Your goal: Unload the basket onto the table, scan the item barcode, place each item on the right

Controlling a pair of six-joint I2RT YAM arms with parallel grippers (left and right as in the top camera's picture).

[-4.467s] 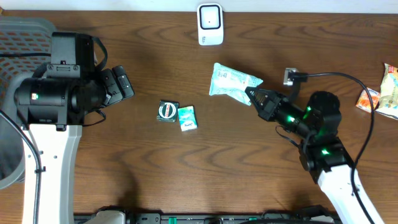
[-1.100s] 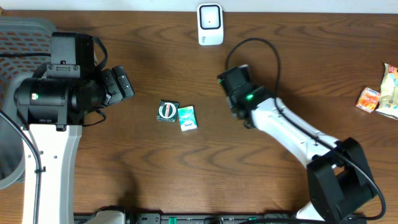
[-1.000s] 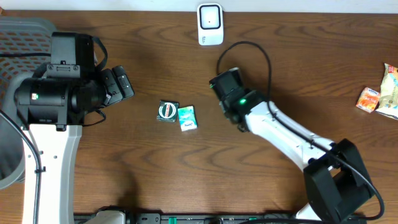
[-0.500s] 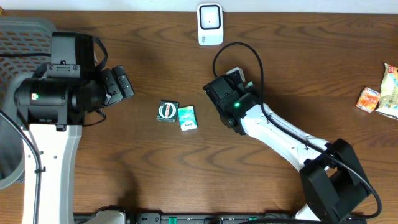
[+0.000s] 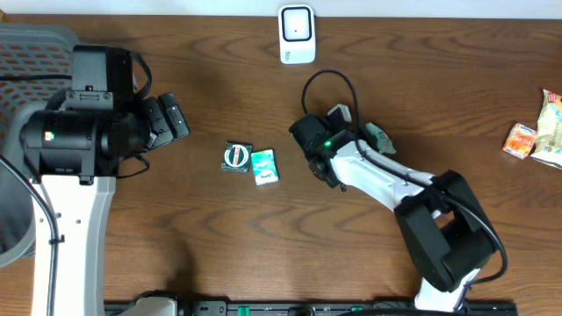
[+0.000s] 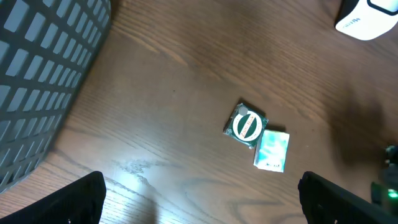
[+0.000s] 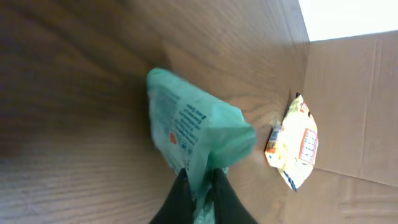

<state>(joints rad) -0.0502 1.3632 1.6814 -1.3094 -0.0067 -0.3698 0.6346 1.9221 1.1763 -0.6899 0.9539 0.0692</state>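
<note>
1. The right gripper (image 7: 195, 184) has its 2 fingers drawn narrow. They pinch the lower edge of the pale green packet (image 7: 193, 124), with almost no gap between them.
2. In the right wrist view the packet stands up and away from the fingers over the brown wooden table (image 7: 74, 155). Its printed side faces left, but the print is too blurred to read and I cannot pick out a barcode.
3. From overhead, only a green corner of the packet (image 5: 379, 136) shows beside the right arm's wrist. It is right of the table's middle, below and right of the white scanner (image 5: 297, 33), and well apart from it.
4. The left gripper (image 6: 200, 193) stands wide. Its 2 dark fingertips (image 6: 68, 199) sit at opposite lower corners of the left wrist view, with only bare table between them. It holds and touches nothing.
5. Ahead of the left gripper lie 2 small items, just beside each other or touching: a dark pack with a round green logo (image 6: 247, 126) and a small teal pack (image 6: 272, 150).
6. A grey mesh basket (image 6: 43, 74) is at the left edge of the table.
7. Past the held packet, a yellow snack pack (image 7: 295, 146) lies near a cardboard wall (image 7: 354, 99). From overhead, 2 snack packs (image 5: 536, 132) sit at the table's right edge.
</note>
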